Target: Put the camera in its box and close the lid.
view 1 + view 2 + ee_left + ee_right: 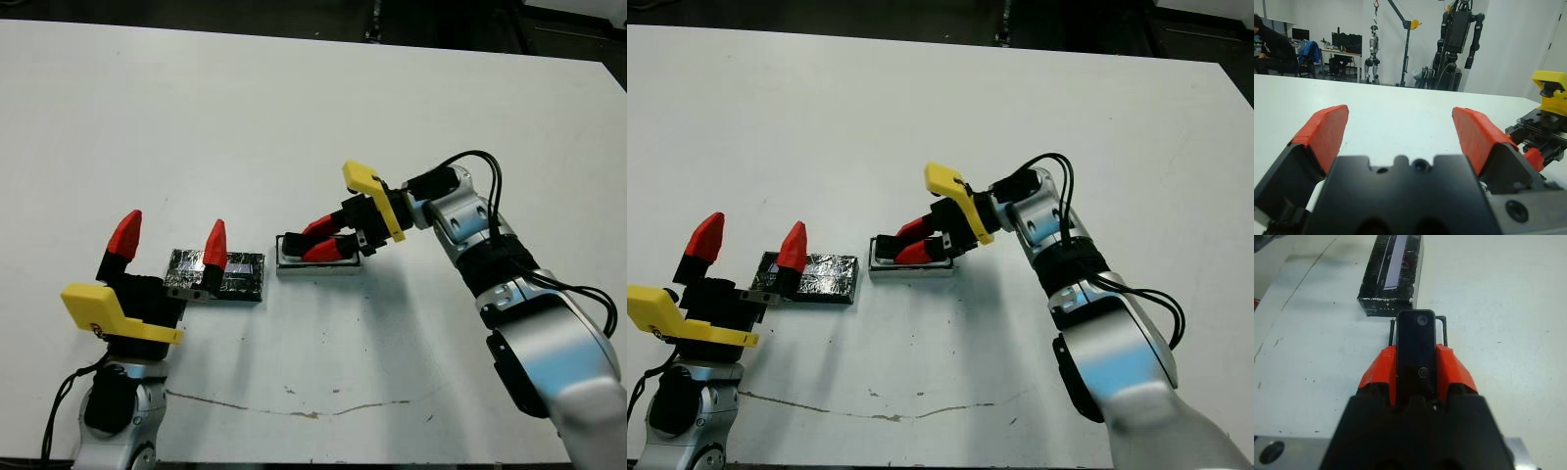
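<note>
The camera (1417, 350) is pinched between the right gripper (328, 238) fingers, held by its long sides, w/ its long axis running straight out along the fingers. It's right over the box (315, 264), low down, looks like it's basically going in or almost seated; can't tell if it's touching the bottom yet. In the right wrist view the thin dark rim of the box pokes out on both sides of the camera's far end, so the two long axes look lined up pretty well.

The lid (217, 274) lies flat on the table (294, 117) just beside the box, on the robot's left of it, w/ a small gap between them. Left gripper (168, 245) is spread wide, holding nothing, parked right at the lid, one finger in front of its near edge. So the left arm is obv the closer one for the lid, I'd guess that's next once the camera is let go.

No brand or readable text anywhere. Lid just has a pale strip on top, nothing legible. Ppl and other robots in the bg beyond the table.
</note>
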{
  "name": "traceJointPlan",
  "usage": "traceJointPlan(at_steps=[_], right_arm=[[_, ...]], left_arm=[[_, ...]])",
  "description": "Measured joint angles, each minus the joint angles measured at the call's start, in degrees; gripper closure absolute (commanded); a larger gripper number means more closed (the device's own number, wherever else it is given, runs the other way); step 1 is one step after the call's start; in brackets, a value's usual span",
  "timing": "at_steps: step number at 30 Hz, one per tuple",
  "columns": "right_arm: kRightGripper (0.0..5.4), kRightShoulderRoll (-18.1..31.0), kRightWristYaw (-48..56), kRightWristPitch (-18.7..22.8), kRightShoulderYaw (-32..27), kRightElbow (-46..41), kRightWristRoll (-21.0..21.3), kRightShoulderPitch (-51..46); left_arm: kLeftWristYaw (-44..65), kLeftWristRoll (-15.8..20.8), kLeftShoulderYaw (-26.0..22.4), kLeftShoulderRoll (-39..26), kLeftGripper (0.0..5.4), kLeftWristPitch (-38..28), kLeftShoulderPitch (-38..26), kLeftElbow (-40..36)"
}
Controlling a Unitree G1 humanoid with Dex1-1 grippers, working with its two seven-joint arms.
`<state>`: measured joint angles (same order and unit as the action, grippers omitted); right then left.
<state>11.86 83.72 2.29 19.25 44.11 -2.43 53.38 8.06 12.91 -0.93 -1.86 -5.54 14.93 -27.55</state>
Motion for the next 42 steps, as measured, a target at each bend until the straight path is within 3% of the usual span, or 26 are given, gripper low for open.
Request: traceJointPlan(at_steps=[10, 13, 18, 26, 33, 35, 39, 42], right_arm=[[3.75, 0.8, 0.6, 0.3, 1.2, -1.0, 0.3, -0.1], [3.25, 1.2, 1.1, 0.2, 2.3, -1.0, 0.6, 0.6], [2.51, 2.8, 2.1, -4.9, 3.1, -0.6, 1.7, 1.1], [1.37, 6.0, 0.5, -5.7, 3.5, -5.6, 5.1, 0.7], [0.32, 9.1, 0.6, -0.9, -0.1, -10.5, 2.7, -0.4], [0.0, 10.1, 0.7, 2.4, -1.5, -13.2, 0.5, -1.1], [0.0, 12.5, 0.1, 10.5, -6.6, -21.0, -5.7, -4.8], [0.0, 14.8, -5.1, 16.5, -12.6, -31.8, -10.3, -10.9]], left_arm=[[0.0, -0.3, 0.0, 0.0, 0.0, -0.4, 0.0, -0.1], [0.0, 0.0, 0.0, 0.0, 0.0, -0.4, 0.0, -0.1], [-0.1, 0.1, 0.0, 0.0, 0.0, 0.0, 0.3, -0.5], [-0.3, -0.3, 0.0, 0.0, 0.0, 0.0, 0.5, -0.6], [-0.3, 0.1, 0.0, 0.0, 0.0, 0.0, 0.5, -0.5], [-0.2, 0.3, 0.0, 0.0, 0.0, -0.1, 0.4, -0.4], [-0.1, 0.2, 0.0, 0.0, 0.0, -0.3, 0.4, -0.4], [-0.1, 0.0, -0.1, -0.2, 0.0, -0.4, 0.3, -0.3]])
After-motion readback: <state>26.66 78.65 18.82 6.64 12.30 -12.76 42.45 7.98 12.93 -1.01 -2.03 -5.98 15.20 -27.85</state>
